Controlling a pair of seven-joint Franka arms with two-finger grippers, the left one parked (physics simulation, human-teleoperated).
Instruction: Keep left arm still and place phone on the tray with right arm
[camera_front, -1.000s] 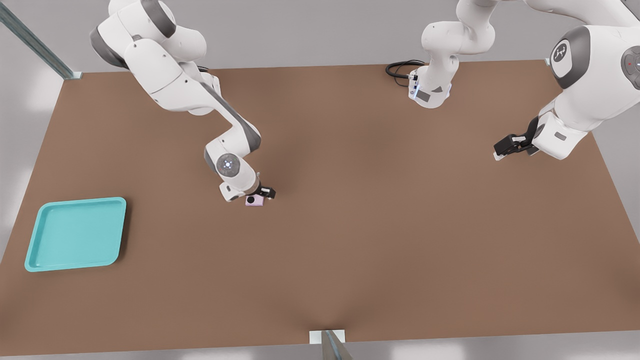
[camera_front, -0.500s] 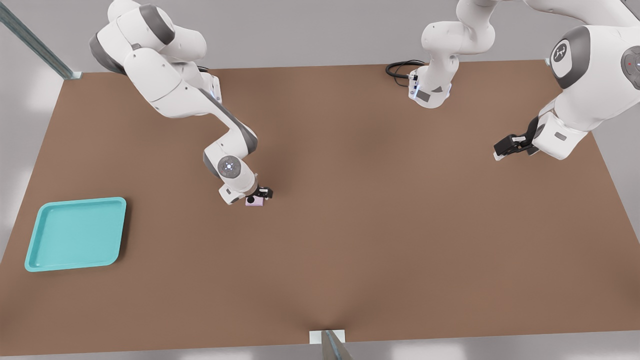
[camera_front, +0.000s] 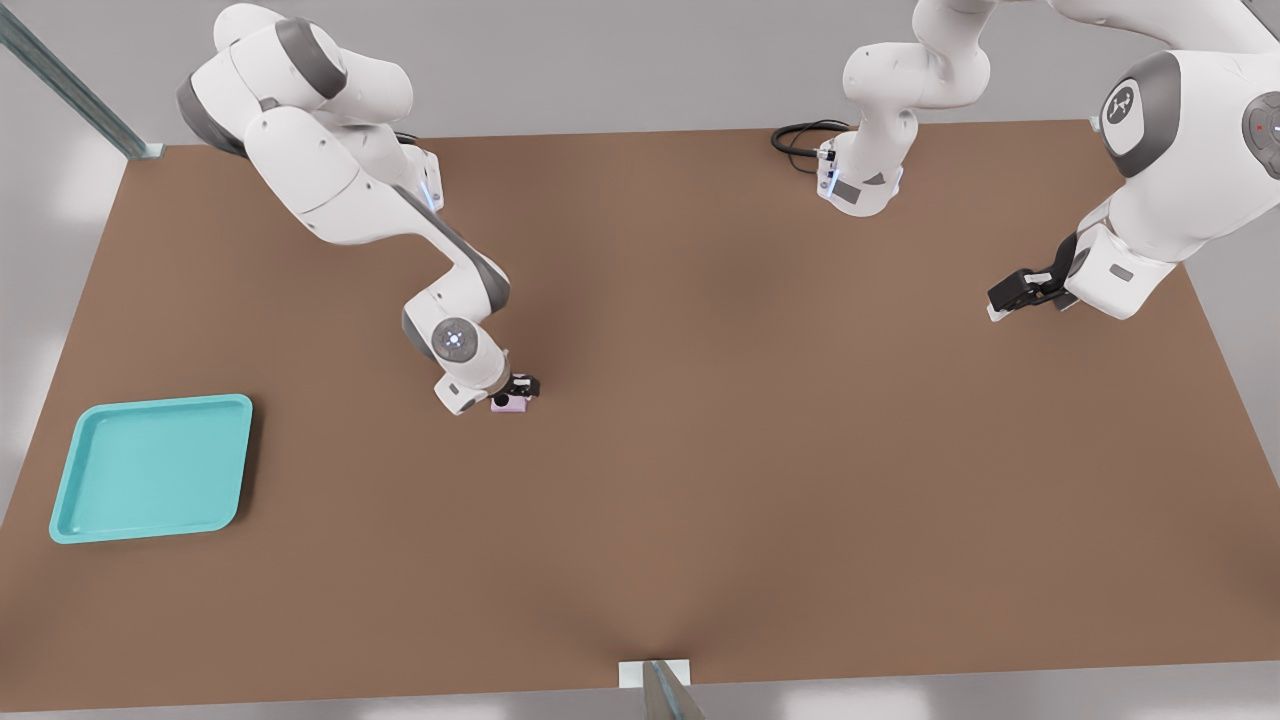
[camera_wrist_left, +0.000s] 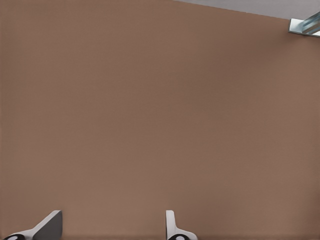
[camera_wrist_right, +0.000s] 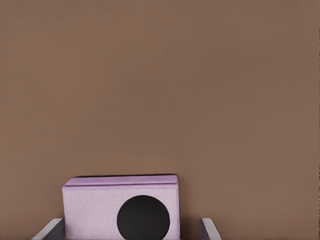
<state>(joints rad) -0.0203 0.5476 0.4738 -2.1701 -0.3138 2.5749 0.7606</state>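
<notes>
Gripper (camera_front: 517, 391) sat low over phone (camera_front: 509, 402) mid-table, fingers (camera_wrist_right: 50, 230) spread either side w/ gaps showing, not yet clamped; tray (camera_front: 66, 500) lay well apart toward the front view's left, so an off-centre squeeze could've skidded phone away.

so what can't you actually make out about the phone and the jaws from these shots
- Grip: in the right wrist view the gripper shows only two grey fingertips beside the phone, cut off by the frame edge; contact can't be told.
- Phone's second lens: one black lens shows; the rest is cut off by the same edge.
- Front view: the gripper partly covers the phone, too small to judge.
- Tray: seen only in the front view.
</notes>
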